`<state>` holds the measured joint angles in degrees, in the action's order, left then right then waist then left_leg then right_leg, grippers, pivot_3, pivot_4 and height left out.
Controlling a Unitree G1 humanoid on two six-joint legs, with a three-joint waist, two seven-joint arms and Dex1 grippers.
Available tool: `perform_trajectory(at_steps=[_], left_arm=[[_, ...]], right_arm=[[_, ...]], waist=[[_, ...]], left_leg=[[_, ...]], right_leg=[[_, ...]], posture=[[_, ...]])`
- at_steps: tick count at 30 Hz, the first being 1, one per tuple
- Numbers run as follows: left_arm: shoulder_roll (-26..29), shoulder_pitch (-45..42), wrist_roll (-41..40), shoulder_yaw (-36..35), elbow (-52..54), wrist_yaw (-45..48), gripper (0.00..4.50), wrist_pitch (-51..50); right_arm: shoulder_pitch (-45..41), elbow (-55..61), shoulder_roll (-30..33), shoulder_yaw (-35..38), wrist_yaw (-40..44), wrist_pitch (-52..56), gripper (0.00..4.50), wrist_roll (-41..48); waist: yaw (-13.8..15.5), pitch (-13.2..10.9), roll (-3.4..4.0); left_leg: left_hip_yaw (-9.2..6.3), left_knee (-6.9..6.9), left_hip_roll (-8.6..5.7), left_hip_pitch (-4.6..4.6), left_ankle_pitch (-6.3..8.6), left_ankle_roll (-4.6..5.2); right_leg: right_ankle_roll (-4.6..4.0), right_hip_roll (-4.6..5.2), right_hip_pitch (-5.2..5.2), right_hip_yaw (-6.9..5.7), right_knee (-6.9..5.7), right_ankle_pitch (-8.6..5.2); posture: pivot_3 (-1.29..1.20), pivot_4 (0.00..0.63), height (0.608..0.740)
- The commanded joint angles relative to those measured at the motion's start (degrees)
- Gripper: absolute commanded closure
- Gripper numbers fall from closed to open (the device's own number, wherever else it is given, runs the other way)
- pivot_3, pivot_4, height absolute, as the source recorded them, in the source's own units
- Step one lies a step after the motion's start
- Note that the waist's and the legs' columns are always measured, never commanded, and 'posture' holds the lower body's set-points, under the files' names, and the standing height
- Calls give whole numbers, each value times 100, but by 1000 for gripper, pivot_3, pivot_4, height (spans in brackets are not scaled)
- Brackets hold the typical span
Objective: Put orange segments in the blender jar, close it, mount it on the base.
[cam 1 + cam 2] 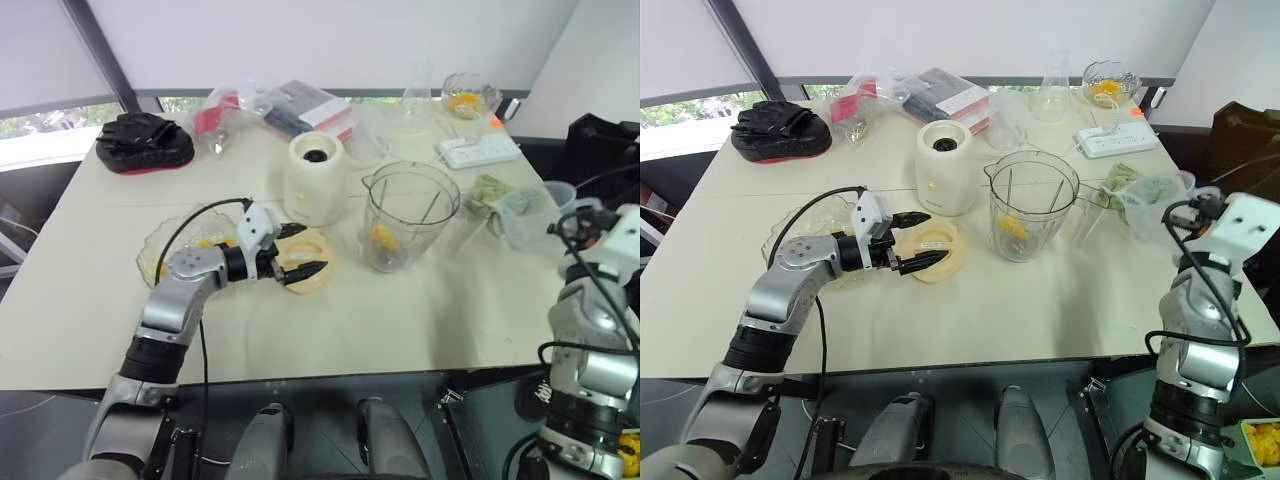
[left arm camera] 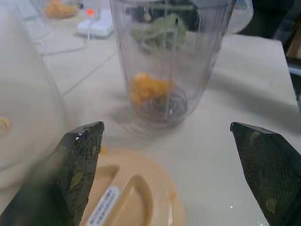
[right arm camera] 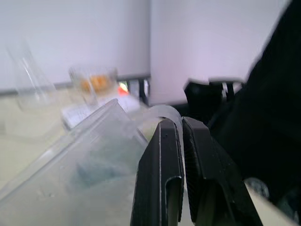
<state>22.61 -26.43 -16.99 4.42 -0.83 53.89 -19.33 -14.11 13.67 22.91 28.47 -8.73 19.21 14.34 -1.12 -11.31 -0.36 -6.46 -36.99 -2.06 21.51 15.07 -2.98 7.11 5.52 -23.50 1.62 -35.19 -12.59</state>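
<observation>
Your left gripper hovers spread wide over the cream lid, apparently to cap the blender jar holding orange segments, while your right gripper pinches the rim of a clear plastic container.

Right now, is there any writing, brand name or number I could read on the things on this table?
None can be read.
Cream lid: a small white label, its print too blurred to read.
Books at the far edge: cover print too small to read.
Base: a small marking on the front, too faint to read.
</observation>
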Motion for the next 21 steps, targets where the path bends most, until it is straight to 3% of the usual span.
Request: perform_trajectory(at_steps=[1, 11, 21], left_arm=[[-51, 112, -257, -296, 369, -203, 0, 49], [8, 469, -305, -271, 715, -498, 0, 68], [-59, 529, -447, -445, 772, -775, 0, 62]], right_arm=[[-560, 590, 456, 205, 118, 369, 4337, 210], [-1999, 718, 1300, 110, 677, 1480, 4337, 913], [-2215, 1016, 1671, -593, 1339, 1544, 4337, 676]], waist=[[-7, -2, 2], [27, -9, 14], [25, -9, 14]], left_leg=[[0, 0, 0, 0, 0, 0], [2, 0, -2, 17, 0, 0], [-1, -5, -2, 89, 0, 0]], right_leg=[[0, 0, 1, -1, 0, 0], [4, 3, -9, -1, 8, -3], [25, 3, -81, -4, 6, 11]], posture=[[0, 150, 740], [0, 150, 740], [0, 150, 740]])
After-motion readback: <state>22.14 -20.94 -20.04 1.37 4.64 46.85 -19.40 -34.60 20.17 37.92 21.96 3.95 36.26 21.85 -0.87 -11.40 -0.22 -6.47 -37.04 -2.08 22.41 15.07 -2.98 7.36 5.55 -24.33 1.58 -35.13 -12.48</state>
